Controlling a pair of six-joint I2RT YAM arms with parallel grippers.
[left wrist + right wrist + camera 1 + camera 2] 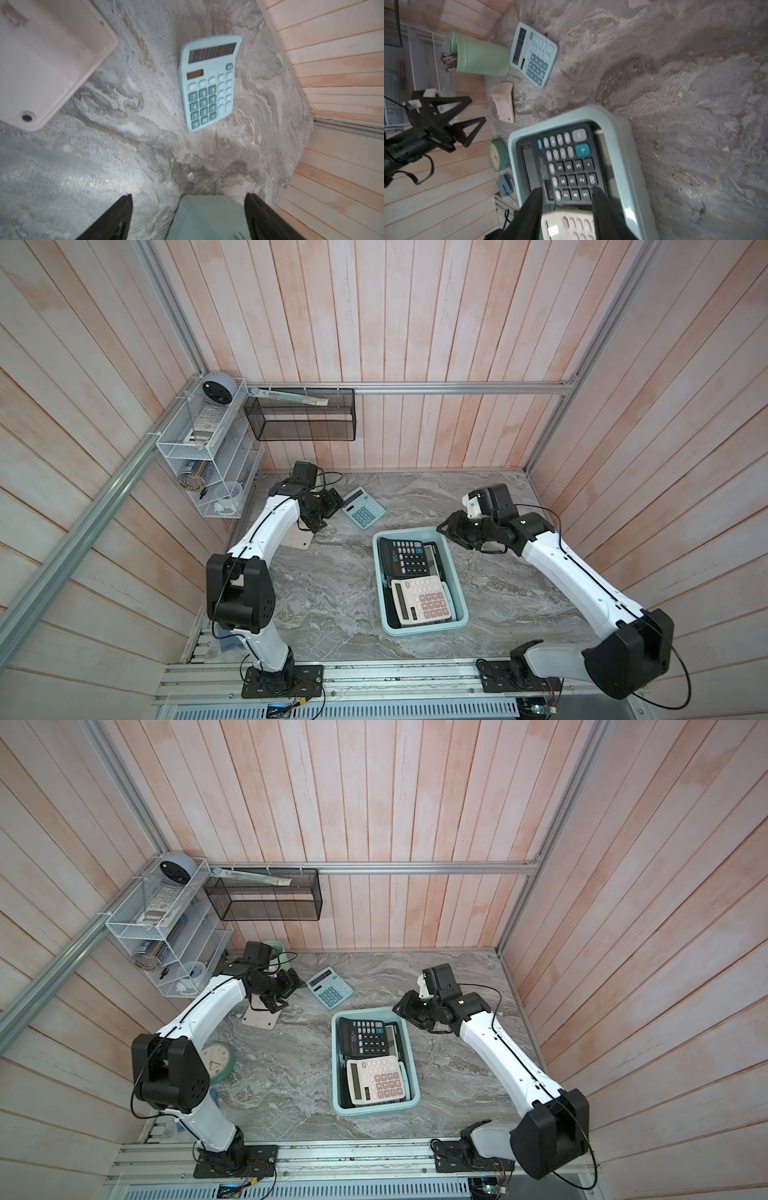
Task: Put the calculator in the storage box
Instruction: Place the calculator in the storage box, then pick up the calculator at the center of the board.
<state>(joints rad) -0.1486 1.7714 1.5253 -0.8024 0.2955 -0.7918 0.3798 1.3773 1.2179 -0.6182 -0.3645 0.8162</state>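
The teal storage box sits mid-table. In it lie a black calculator and a pale pink-keyed one. A teal calculator lies face up on the table behind the box. A pink calculator lies face down to its left. My left gripper hovers open and empty between those two. Over the box's far right corner, my right gripper has its jaws apart, holding nothing.
A mint-green cup of pencils stands at the back left, below my left gripper. A green clock lies by the left arm. A black mesh basket and a white wire rack hang on the walls.
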